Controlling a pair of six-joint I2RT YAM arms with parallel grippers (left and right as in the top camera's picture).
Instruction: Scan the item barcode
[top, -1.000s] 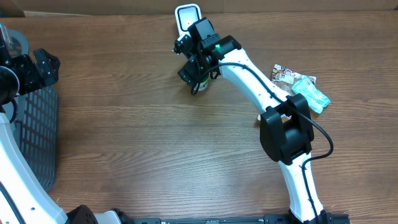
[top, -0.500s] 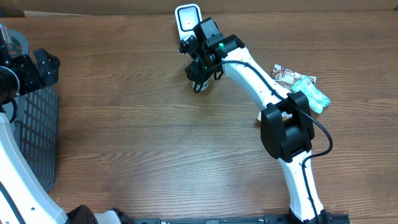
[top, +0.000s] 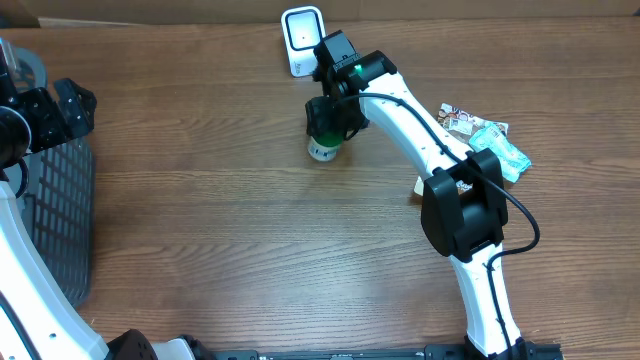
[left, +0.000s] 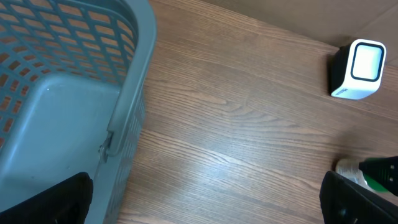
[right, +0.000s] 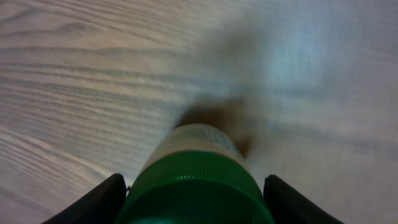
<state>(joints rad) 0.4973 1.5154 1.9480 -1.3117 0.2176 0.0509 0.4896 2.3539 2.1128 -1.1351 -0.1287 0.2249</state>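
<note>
At far left, a grey-blue mesh basket (left: 134, 93) sits on the wooden counter (top: 220, 220). My left jaws hang just beside its rim, spread fully wide and holding nothing. Farther right, near the counter's back edge, stands the white scanner (top: 302, 40), its pale window showing. Just in front of it, my right jaws are partly closed around the green cap of the bottle (top: 322, 149), with a finger (right: 93, 202) pressed to each side. The blurred wrist view leaves it unclear whether the bottle's pale base rests on the wood. Well apart at right lie two snack packets (top: 485, 138), touching each other.
</note>
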